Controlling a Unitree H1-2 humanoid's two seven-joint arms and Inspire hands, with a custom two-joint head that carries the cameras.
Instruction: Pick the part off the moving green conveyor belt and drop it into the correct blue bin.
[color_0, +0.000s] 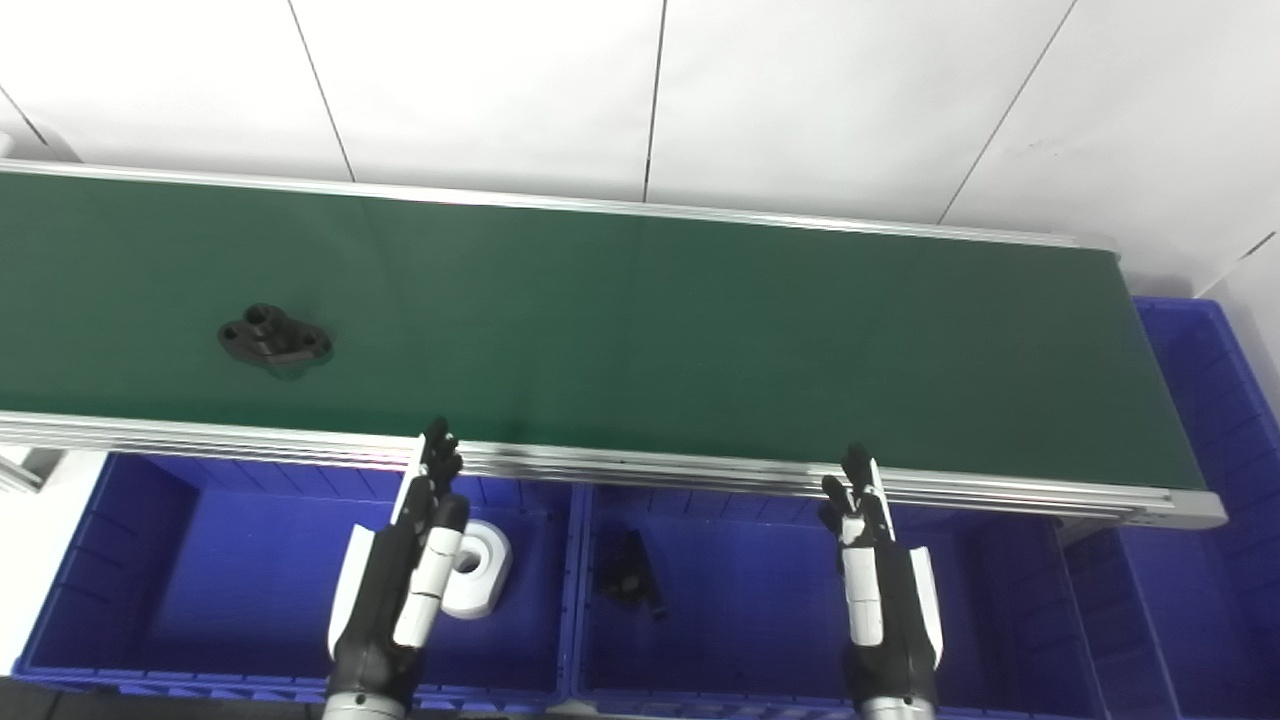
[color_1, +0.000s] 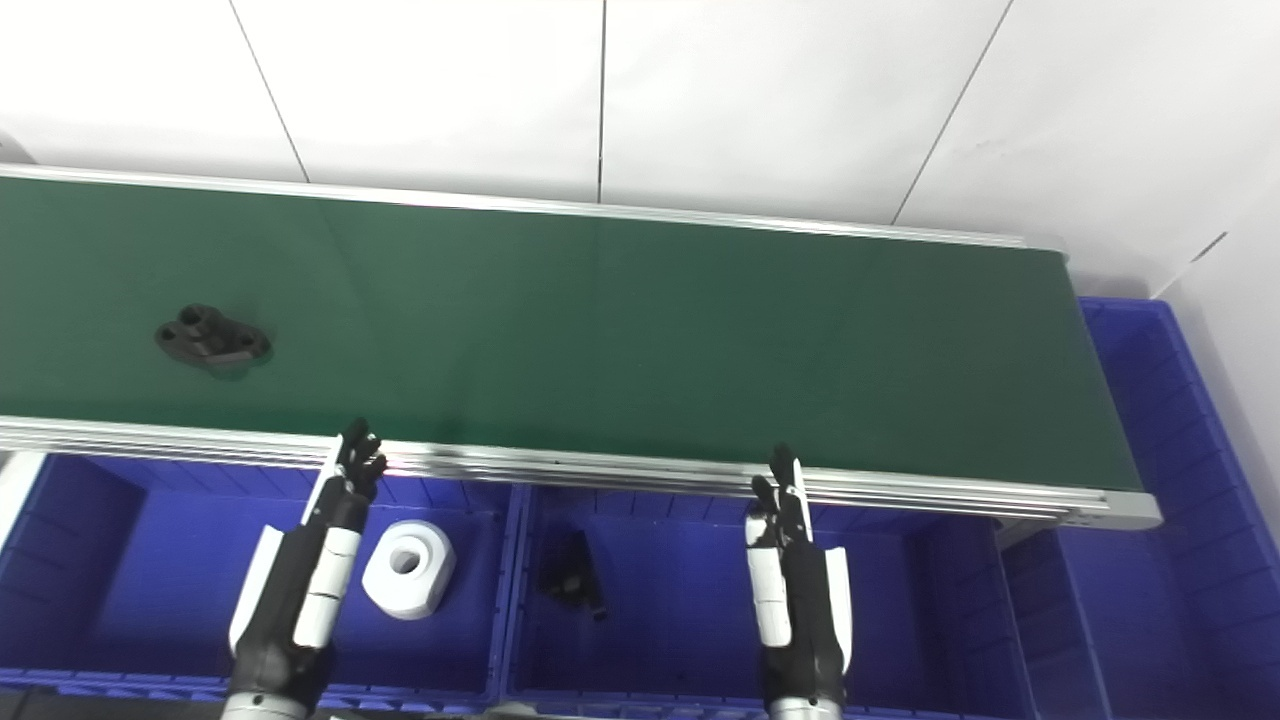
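A black flanged part (color_0: 275, 338) lies on the green conveyor belt (color_0: 640, 330) near its left end. My left hand (color_0: 405, 575) hangs open above the left blue bin (color_0: 130, 560), its fingertips reaching the belt's near rail, to the right of the part. Over the middle blue bin (color_0: 760, 610) my right hand (color_0: 880, 580) is open too, fingers straight and pointing at the rail. Neither hand holds anything.
A white ring-shaped part (color_1: 407, 568) lies in the left bin, beside my left hand. A black part (color_0: 630, 580) lies in the middle bin. A third blue bin (color_0: 1215, 400) wraps around the belt's right end. White wall panels stand behind the belt.
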